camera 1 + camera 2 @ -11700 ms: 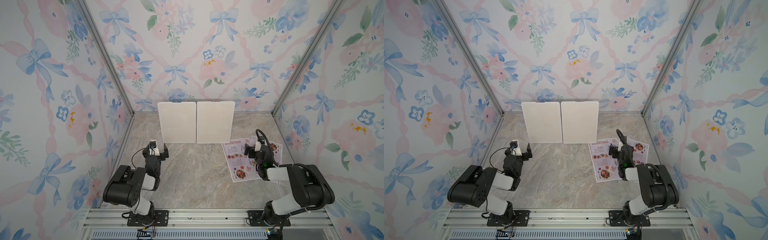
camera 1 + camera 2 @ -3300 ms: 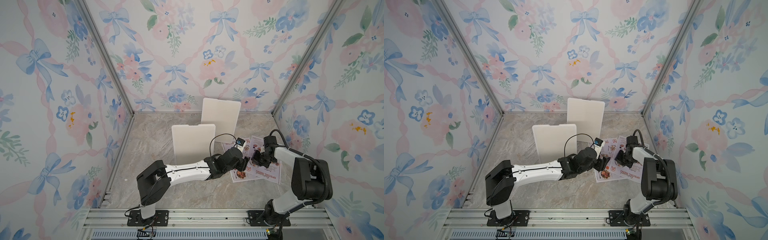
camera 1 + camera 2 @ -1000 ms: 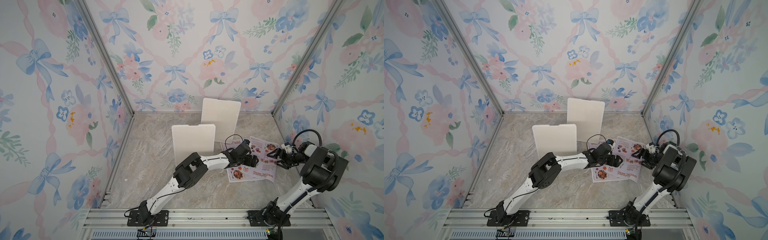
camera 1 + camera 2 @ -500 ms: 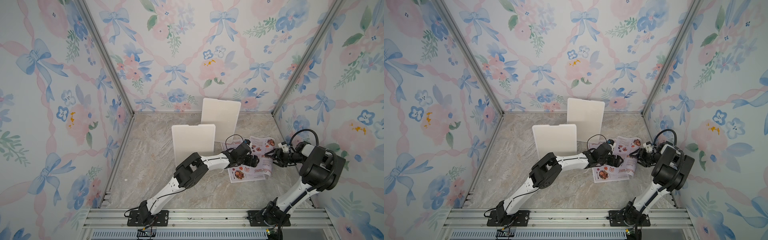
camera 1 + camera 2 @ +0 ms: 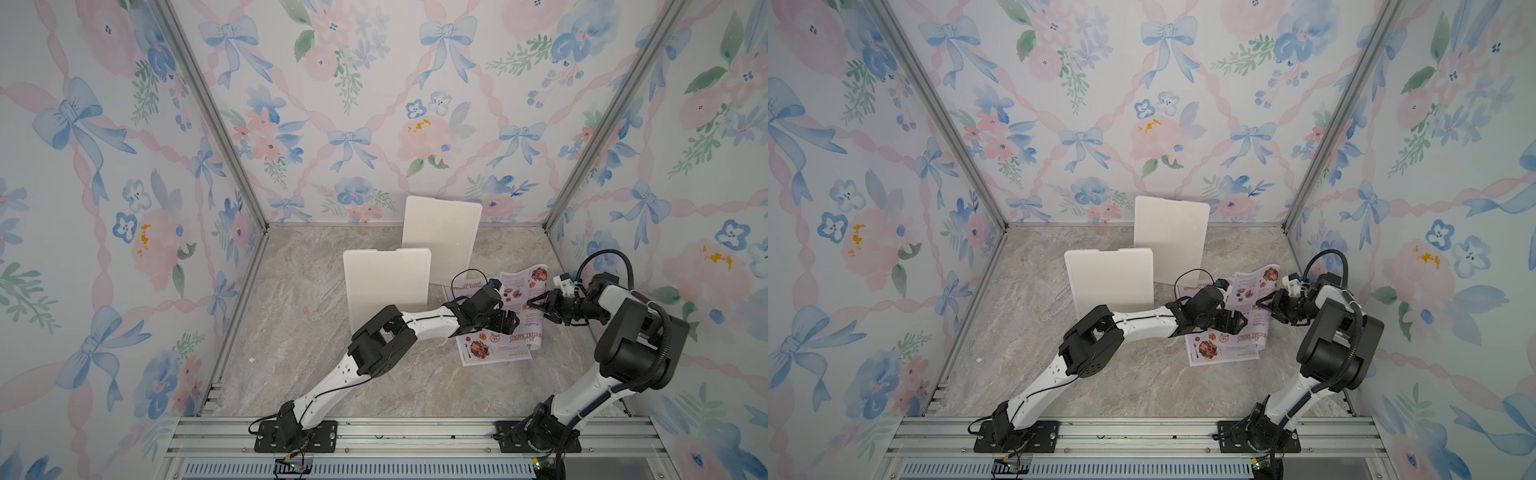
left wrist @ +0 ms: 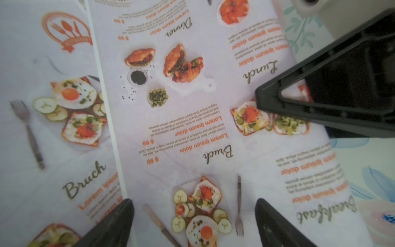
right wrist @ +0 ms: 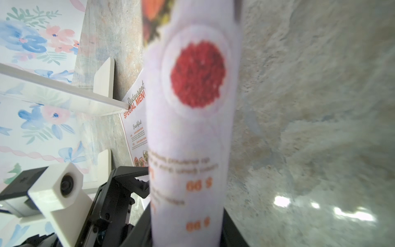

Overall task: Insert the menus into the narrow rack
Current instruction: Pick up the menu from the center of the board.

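In both top views I count two menus, two white boards and two hands. The bottom menu (image 5: 490, 353) (image 5: 1217, 351) lies flat on the counter (image 5: 316, 324), on the robot's right side. The top menu (image 5: 521, 286) (image 5: 1252, 286) lies across it, with one side curled up. Of the white boards, the front board (image 5: 386, 286) and the back board (image 5: 440, 241) both stand up near the menus. The left hand (image 5: 510, 323) (image 5: 1237, 322) is spread wide over the top menu and grips nothing. The right hand (image 5: 531, 305) (image 5: 1262, 305) points at the curled side.

In the left wrist view the left hand's fingers (image 6: 115, 222) are far apart above the top menu (image 6: 192, 128). One black finger of the right hand (image 6: 331, 96) lies on that menu. The other finger is hidden.

In the right wrist view the top menu (image 7: 192, 139) stands close and blurry between the right hand's dark fingers (image 7: 232, 235). They are partly closed around it, but I cannot tell if they squeeze it. The bottom menu (image 7: 136, 119) is half hidden behind
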You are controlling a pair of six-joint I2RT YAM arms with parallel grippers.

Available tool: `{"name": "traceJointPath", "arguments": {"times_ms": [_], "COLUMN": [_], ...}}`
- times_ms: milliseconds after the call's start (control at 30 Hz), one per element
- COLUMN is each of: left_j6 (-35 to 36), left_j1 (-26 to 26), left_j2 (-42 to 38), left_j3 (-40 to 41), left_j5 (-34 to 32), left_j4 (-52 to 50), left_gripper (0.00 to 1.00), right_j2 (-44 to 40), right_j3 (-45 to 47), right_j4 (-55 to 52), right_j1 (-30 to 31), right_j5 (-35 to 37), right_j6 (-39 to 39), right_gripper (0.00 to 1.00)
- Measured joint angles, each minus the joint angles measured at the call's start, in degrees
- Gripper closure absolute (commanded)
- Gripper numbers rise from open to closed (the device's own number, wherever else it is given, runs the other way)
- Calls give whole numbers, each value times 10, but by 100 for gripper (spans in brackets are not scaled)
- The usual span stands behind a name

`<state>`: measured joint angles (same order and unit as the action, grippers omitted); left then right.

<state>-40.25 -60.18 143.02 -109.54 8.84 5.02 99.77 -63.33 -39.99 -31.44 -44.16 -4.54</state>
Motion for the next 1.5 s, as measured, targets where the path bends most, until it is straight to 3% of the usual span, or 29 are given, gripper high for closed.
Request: {"name": "traceJointPath", "arguments": {"times_ms": [200,467,800,967,1100,1267,1500], "left_j6": [24,45,120,161,206,256,332], "left_j1": [1,6,33,86,164,238,279], "left_j2": [-34,-192,-413,-526,-573,-577,-585], "left_j3": [23,82,210,248,250,248,254], "left_j5": [1,0,-11,3,58,193,325], "left_j4": [-20,-14,0,3,20,24,21], "left_gripper": [4,2,2,2,2,2,2], "right_j2": [-110,-226,-324,-367,-367,-353,-295], "right_j3": [5,5,-113,-174,-202,-213,-261], "right_j4": [1,-6,-48,-10,58,182,333], "right_j1": [0,18,163,231,300,361,409], "right_j5": [22,24,21,-2,-28,-84,-175], "right_j6": [19,49,96,160,218,294,370], "right_gripper": [73,75,75,76,77,75,76]}}
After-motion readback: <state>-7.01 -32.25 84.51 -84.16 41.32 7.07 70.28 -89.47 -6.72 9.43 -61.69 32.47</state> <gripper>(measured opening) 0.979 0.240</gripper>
